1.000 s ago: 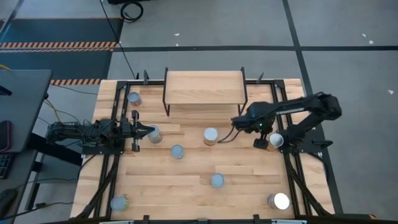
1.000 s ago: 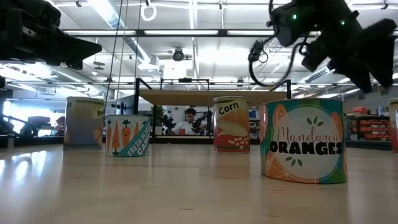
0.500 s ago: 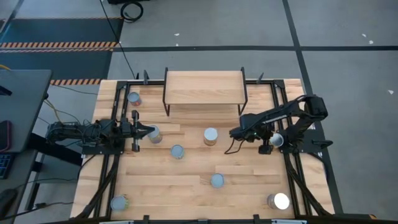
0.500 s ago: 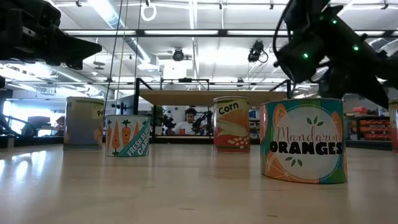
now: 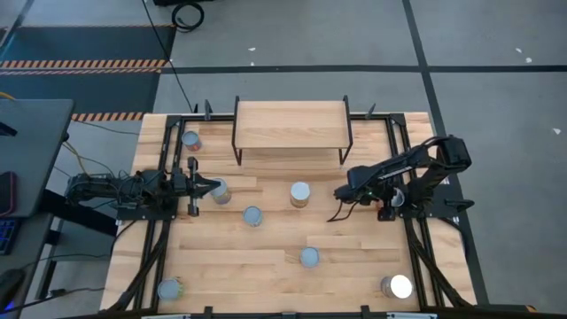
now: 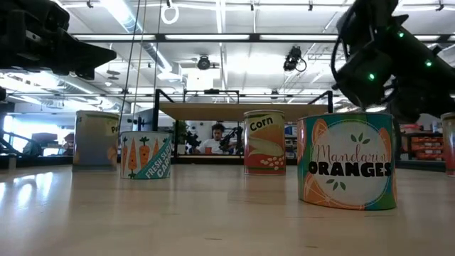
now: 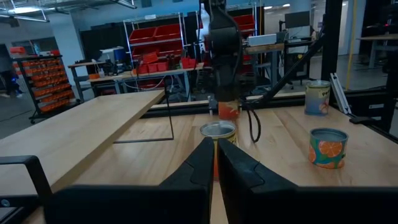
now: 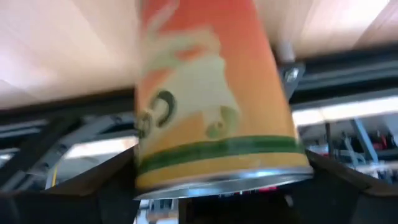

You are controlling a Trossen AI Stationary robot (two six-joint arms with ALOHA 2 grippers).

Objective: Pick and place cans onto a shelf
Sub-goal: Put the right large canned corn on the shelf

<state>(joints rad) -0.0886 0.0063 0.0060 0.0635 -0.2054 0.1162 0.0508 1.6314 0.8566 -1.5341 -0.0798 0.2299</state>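
Observation:
Several cans stand upright on the wooden table (image 5: 266,266), among them the corn can (image 5: 299,193), the mandarin oranges can (image 5: 308,257) and the carrots can (image 5: 252,215). The light-wood shelf (image 5: 291,124) stands bare on black legs at the table's far middle. My right gripper (image 5: 390,206) is at the table's right side, open, its fingers astride an orange-labelled can (image 8: 211,99); the arm hides most of that can from above. My left gripper (image 5: 211,186) is shut and empty, held high above the table over a can (image 5: 221,191) at the left. My right gripper has one finger (image 8: 115,180) on each side of the orange-labelled can's wall, beside its silver rim (image 8: 224,180). The fingers run along the can's height. I cannot tell whether they touch it.
More cans stand at the far left (image 5: 190,140), near left (image 5: 168,289) and near right (image 5: 397,285). Black frame rails run along the table's left and right sides. A person sits in the room beyond the shelf (image 6: 213,139).
My right gripper has gone toward the table's right edge, onto the orange-labelled can, as the arm folded back and came lower. The can has stayed where it stood.

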